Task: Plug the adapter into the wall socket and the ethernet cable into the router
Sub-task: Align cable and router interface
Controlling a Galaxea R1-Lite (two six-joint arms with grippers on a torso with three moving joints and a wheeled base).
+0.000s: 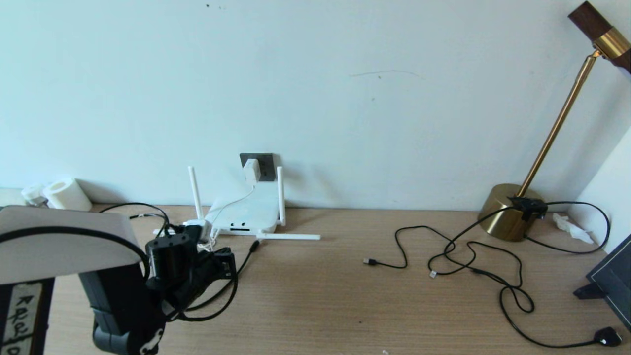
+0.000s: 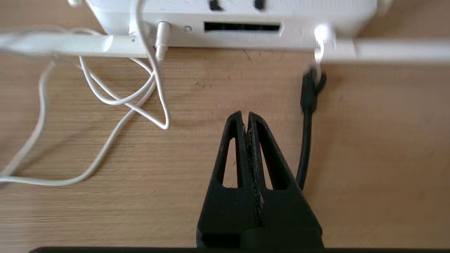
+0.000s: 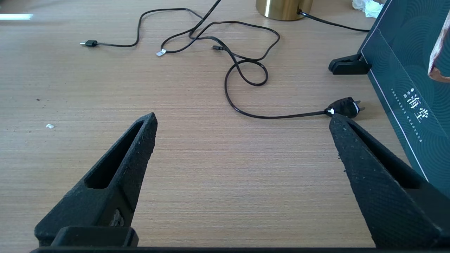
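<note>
A pale wood tabletop runs up to a plain light wall. At its right back corner stands a brass lamp, its thin black cords looping over the wood to a small black plug near the right front edge, beside a dark teal box. Two white rolls sit at the left back corner.

Midway along the back edge, left of centre, the router lies flat, two antennas upright and two lying along the wood. Just above it the adapter sits in the wall socket, its thin white cord coiling down to the router's port edge.

The left gripper hangs low over the wood just in front of that port edge, fingers pressed together on nothing. The ethernet cable lies just beside it, its connector close to the router but apparently not in a port; the blur there makes this uncertain.

The right gripper hovers over the right front part of the tabletop, fingers spread wide and empty.
</note>
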